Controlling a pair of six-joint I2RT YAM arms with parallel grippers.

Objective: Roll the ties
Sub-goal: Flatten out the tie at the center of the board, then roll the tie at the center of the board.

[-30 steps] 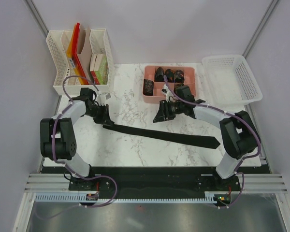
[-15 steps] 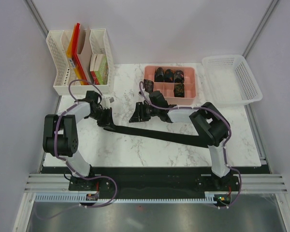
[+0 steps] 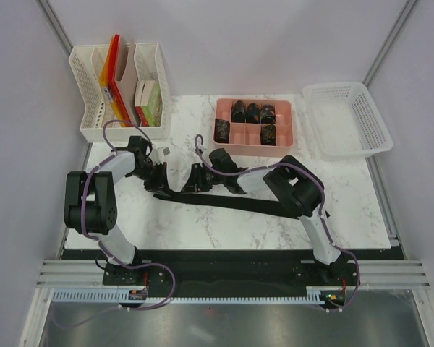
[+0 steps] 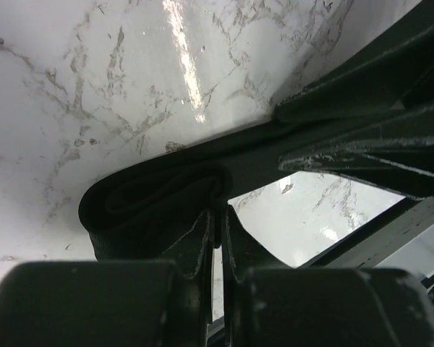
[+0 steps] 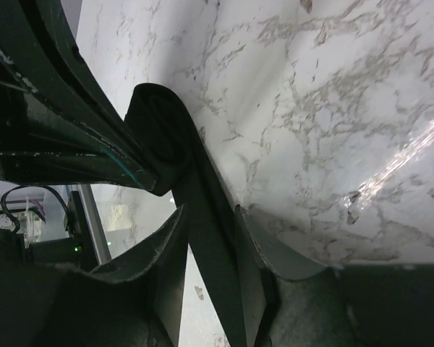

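Note:
One blackish tie [image 3: 253, 204] lies flat across the marble table, running from the left gripper to the lower right. My left gripper [image 3: 159, 182] is shut on its folded left end, which shows as a small started coil [image 4: 152, 206] at the fingertips [image 4: 218, 217]. My right gripper [image 3: 193, 181] is open just to the right of the left one. Its two fingers straddle the flat strip [image 5: 163, 126] without pinching it, seen in the right wrist view [image 5: 213, 228]. Several rolled ties [image 3: 252, 112] sit in the pink tray [image 3: 240, 136].
A white file organizer [image 3: 119, 83] with folders and boxes stands at the back left. A white mesh basket [image 3: 347, 119] stands at the back right. The two grippers are close together, the left one's fingers [image 5: 58, 116] right beside the right one's.
My right gripper has swept left from in front of the pink tray, along the tie, to beside the left gripper. The left gripper has stayed on the tie's end.

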